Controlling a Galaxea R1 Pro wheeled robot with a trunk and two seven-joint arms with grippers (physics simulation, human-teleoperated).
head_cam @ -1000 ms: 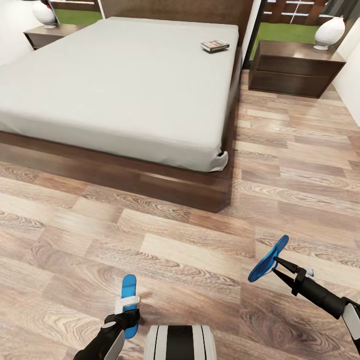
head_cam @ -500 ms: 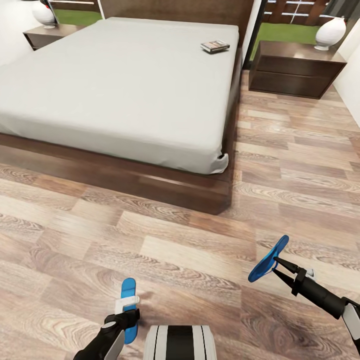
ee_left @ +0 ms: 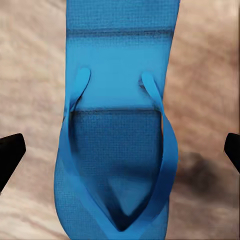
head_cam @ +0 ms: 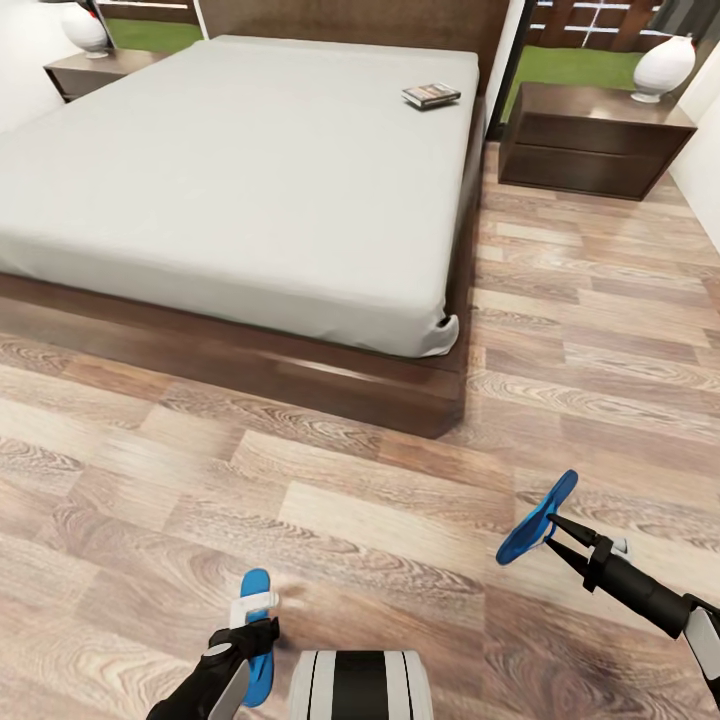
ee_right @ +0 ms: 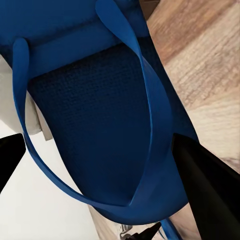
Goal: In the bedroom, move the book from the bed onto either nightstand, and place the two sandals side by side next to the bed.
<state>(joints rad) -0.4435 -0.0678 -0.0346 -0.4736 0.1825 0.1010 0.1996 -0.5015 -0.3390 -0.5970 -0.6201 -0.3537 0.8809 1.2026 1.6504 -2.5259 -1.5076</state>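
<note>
One blue sandal (head_cam: pixel 254 588) (ee_left: pixel 120 125) lies flat on the wood floor under my left gripper (head_cam: pixel 250 628) (ee_left: pixel 120 150), which is open, a finger on either side of the sole. A second blue sandal (head_cam: pixel 540 515) (ee_right: pixel 95 115) hangs tilted above the floor with my right gripper (head_cam: pixel 551 532) (ee_right: pixel 105 170) shut on it. The book (head_cam: pixel 431 95) rests on the grey mattress of the bed (head_cam: pixel 240 180) near its far right corner. A dark nightstand (head_cam: pixel 590 140) stands right of the bed, and another nightstand (head_cam: pixel 85 70) stands at the far left.
A white lamp (head_cam: pixel 662 68) sits on the right nightstand and another white lamp (head_cam: pixel 84 27) on the left one. The bed's dark frame corner (head_cam: pixel 440 395) juts toward me. Wood floor (head_cam: pixel 590 330) runs between the bed and the right wall (head_cam: pixel 700 150).
The whole view has slid slightly down the picture, so the camera moved toward the bed. The floor sandal has slid further under my left gripper. The right gripper still holds its sandal.
</note>
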